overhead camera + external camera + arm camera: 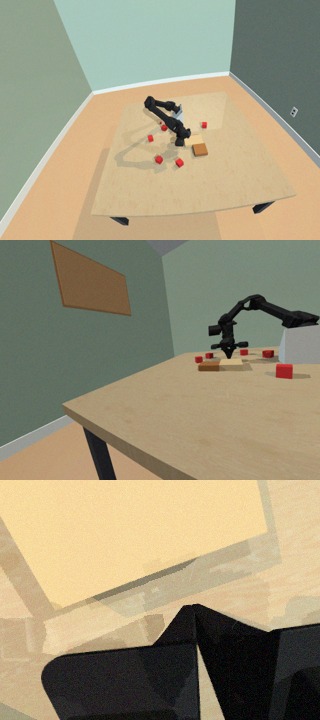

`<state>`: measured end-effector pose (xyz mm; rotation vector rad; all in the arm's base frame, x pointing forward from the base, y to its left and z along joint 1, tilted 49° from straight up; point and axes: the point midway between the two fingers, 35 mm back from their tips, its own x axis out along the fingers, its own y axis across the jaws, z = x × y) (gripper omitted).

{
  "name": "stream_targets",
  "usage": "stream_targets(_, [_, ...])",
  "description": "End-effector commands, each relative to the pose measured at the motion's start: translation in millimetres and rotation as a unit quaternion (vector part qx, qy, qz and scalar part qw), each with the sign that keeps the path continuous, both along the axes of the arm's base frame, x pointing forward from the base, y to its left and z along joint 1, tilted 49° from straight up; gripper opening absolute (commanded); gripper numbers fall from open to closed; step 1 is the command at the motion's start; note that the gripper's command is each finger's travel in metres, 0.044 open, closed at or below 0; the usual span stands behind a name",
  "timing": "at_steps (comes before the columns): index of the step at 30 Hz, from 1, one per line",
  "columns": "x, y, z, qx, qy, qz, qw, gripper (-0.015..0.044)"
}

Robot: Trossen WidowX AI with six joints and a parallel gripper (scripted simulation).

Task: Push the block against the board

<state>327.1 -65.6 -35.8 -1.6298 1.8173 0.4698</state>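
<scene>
The black claw is closed tight with nothing between its fingers, its tips joined into one point aimed down at the pale wooden worktop. In the exterior view that point sits low, just behind the flat pale-tan block. The wrist view shows the tip near the block's edge, but shadow hides whether they touch.

The flat darker-brown piece lies end to end with the pale one. In the exterior view they meet in one line along the near face, so contact looks made. Which is the square block and which the board I cannot say for sure. In the top view the brown piece seems set slightly aside, so the edges may not yet be even.

Judged risks from here:

- A push off the centre of the pale piece's side would likely spin it, opening a wedge at the joint and losing full side contact.
- A pointed tip makes narrow contact, so it may slide along the edge and slip off a corner.
- If the tip rides too low, it could drag on the worktop; too high, it may skip over the thin slab.
- Pushing too far would carry both pieces along, possibly toward the small red cubes nearby, which could skew the pair.
- Pulling away sideways could nudge the pale piece out of line.
</scene>
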Motion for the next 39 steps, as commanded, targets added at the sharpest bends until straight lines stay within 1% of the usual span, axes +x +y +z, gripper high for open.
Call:
stream_targets(1, [-3.5,-6.6,-9.4,-0.003,0.008,0.007,1.0,0.0])
stream_targets(25, [4.1,15.6,-34.4,-0.002,0.007,0.007,1.0,0.0])
stream_targets(39, [1.3,3.2,-20.2,-0.002,0.008,0.007,1.0,0.0])
